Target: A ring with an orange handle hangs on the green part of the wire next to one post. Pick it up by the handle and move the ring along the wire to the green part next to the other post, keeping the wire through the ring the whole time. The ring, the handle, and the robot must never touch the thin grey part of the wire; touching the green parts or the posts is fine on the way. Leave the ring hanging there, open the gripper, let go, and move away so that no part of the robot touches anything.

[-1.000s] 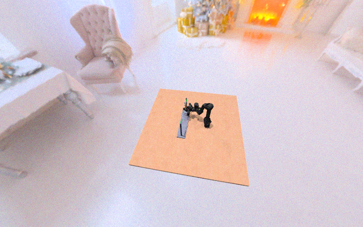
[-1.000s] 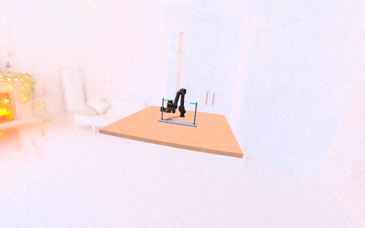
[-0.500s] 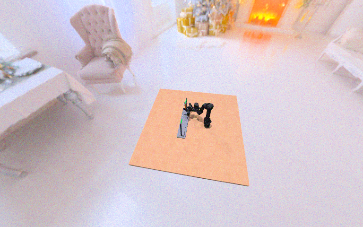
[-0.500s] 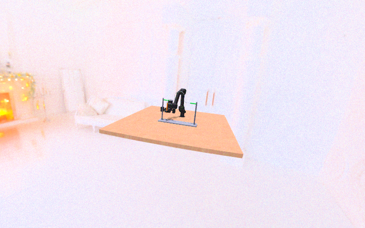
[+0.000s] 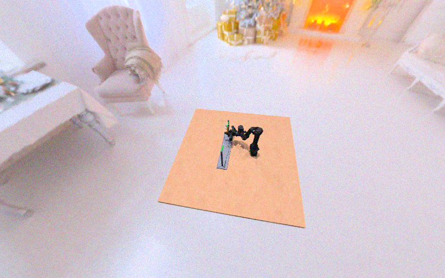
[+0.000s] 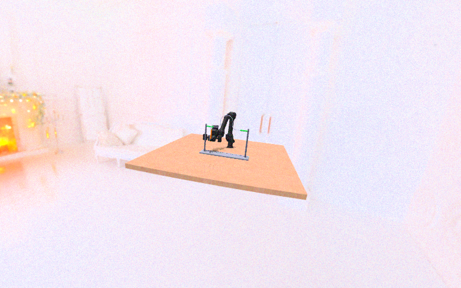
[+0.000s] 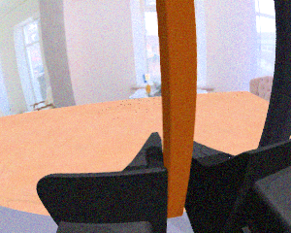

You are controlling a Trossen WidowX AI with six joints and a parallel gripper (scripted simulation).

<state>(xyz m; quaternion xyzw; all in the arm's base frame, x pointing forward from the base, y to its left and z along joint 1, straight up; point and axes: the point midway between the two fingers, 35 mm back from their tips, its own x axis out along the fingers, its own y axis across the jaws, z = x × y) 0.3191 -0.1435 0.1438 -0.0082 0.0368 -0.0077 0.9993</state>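
The orange handle (image 7: 178, 97) (image 6: 211, 133) (image 5: 227, 128) hangs upright below the wire. My gripper (image 7: 160, 138) is shut on the handle near its lower end, one finger on each side. The ring is too small to make out in the top and exterior views and is outside the wrist view. One green part (image 6: 209, 126) is beside the post (image 6: 205, 142) near my gripper. The other green part (image 6: 244, 131) (image 5: 222, 148) is beside the far post (image 6: 247, 144) (image 5: 222, 158). The thin grey wire between them is barely visible.
Both posts stand on a grey base (image 5: 221, 168) (image 6: 225, 155) on the wooden table top (image 5: 252, 193) (image 6: 262, 171). A post (image 7: 284, 73) rises close to my right finger in the wrist view. The arm (image 5: 255, 141) (image 6: 230, 130) stands on one side of the base.
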